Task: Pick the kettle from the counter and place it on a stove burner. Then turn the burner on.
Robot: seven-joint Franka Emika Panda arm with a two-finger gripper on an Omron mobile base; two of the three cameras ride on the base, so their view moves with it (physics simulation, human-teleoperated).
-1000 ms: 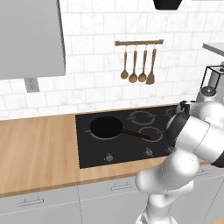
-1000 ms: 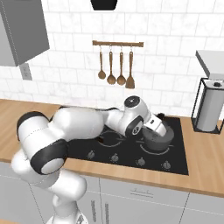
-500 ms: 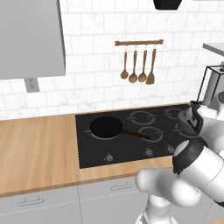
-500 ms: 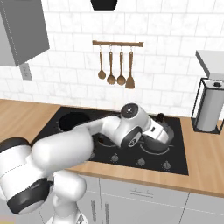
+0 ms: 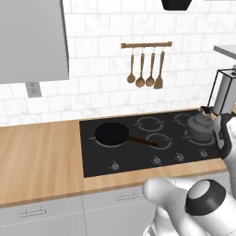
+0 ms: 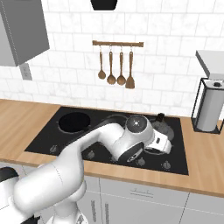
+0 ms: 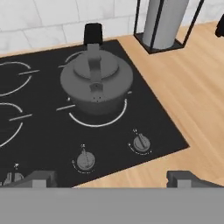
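**With the kettle on the burner, only the knob is left**

Now that the kettle (image 7: pixel 96 83) sits on the stove burner (image 7: pixel 97 121) at the far right of the black cooktop (image 5: pixel 143 159), the first half of the job looks finished to me. It stands upright, its arched handle folded over the lid, and the pale ring of the burner curves out from under its front edge. From the left base view the kettle (image 5: pixel 200 128) shows on the right front ring, close to the wire stand with the grey roll (image 5: pixel 224 93) beside it. Nothing is holding it: the tool (image 7: pixel 111 178) hangs back from the kettle, over the front edge of the tabletop (image 7: pixel 188 92), and its two tips stand wide apart with only air between them.

What remains, as I read it, is lighting the burner. Two silver knobs lie just in front of the kettle, one (image 7: pixel 85 160) to its left and one (image 7: pixel 141 143) to its right, and a third peeks in at the corner. I cannot tell which of them serves this ring, nor whether any is already turned. The frying pan (image 5: pixel 112 134) rests on the left burner, well away from all this.
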